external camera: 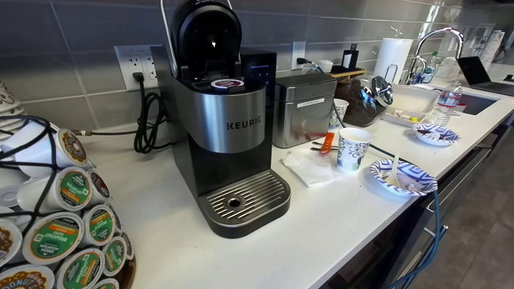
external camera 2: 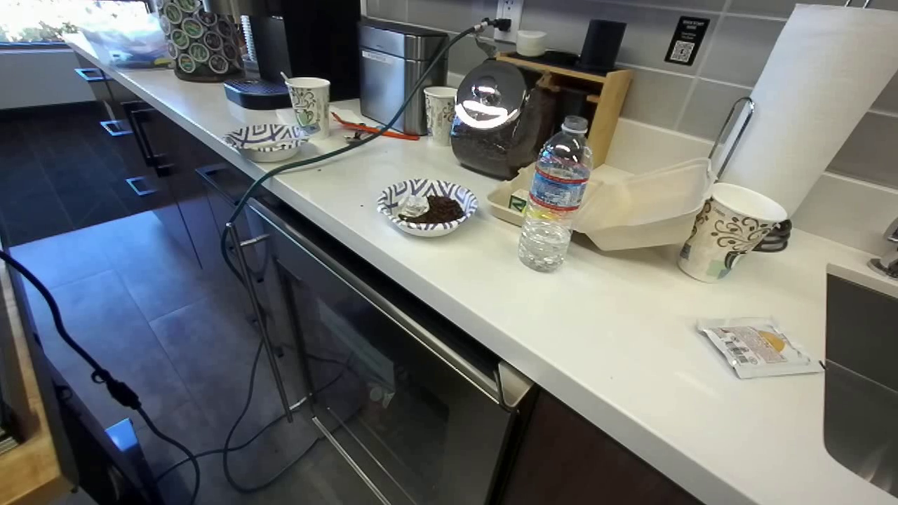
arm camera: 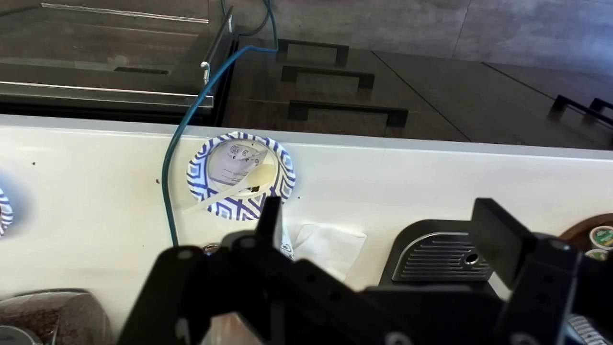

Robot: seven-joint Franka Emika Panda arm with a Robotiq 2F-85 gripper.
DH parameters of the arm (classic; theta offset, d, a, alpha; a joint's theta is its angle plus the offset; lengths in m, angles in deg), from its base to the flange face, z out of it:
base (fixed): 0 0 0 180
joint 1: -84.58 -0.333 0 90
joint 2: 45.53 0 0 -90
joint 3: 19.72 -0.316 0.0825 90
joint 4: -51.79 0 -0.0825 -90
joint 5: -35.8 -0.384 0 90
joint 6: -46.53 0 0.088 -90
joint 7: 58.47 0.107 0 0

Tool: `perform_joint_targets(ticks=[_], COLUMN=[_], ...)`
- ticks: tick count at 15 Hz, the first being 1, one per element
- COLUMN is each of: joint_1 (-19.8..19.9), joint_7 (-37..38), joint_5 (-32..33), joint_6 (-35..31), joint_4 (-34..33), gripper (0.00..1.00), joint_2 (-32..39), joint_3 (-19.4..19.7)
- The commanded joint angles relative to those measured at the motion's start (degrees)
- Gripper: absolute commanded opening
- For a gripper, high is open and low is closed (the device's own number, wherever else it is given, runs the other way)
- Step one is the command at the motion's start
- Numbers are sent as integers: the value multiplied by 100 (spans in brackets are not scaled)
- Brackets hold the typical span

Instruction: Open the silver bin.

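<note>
The silver bin [external camera: 306, 120] is a boxy brushed-steel container with a white label strip. It stands against the wall beside the coffee machine, with its lid [external camera: 307, 85] down. It also shows in an exterior view [external camera 2: 391, 83], partly behind a cable. In the wrist view my gripper [arm camera: 377, 206] is open and empty, with its fingers wide apart above the counter. The bin cannot be made out there; the gripper's body covers the lower middle. The gripper is in neither exterior view.
The Keurig coffee machine [external camera: 225, 120] stands beside the bin, its top raised. Paper cups [external camera: 353, 149] [external camera 2: 440, 116], a napkin [external camera: 309, 166], an orange clip [external camera: 327, 142] and a blue cable [external camera 2: 316, 161] lie near the bin's front. A patterned bowl [arm camera: 286, 172] sits near the counter edge.
</note>
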Motion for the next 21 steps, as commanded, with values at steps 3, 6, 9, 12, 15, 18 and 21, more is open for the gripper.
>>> perform_joint_targets(ticks=[3, 6, 9, 12, 15, 18, 21], joint_1=[120, 144, 326, 593, 765, 622, 613], joint_7=[29, -381, -594, -770, -902, -789, -774], joint_5=[72, 673, 1551, 2588, 3633, 3937, 4014], joint_6=[-650, -1749, -2412, -2896, -3143, -3105, -3108], joint_4=[-80, -362, -729, -1168, -1613, -1538, -1642], gripper=[100, 100, 100, 100, 100, 100, 100], joint_2=[246, 1021, 1879, 2723, 3462, 3439, 3607], joint_3=[-233, -510, -701, -758, -781, -602, -556])
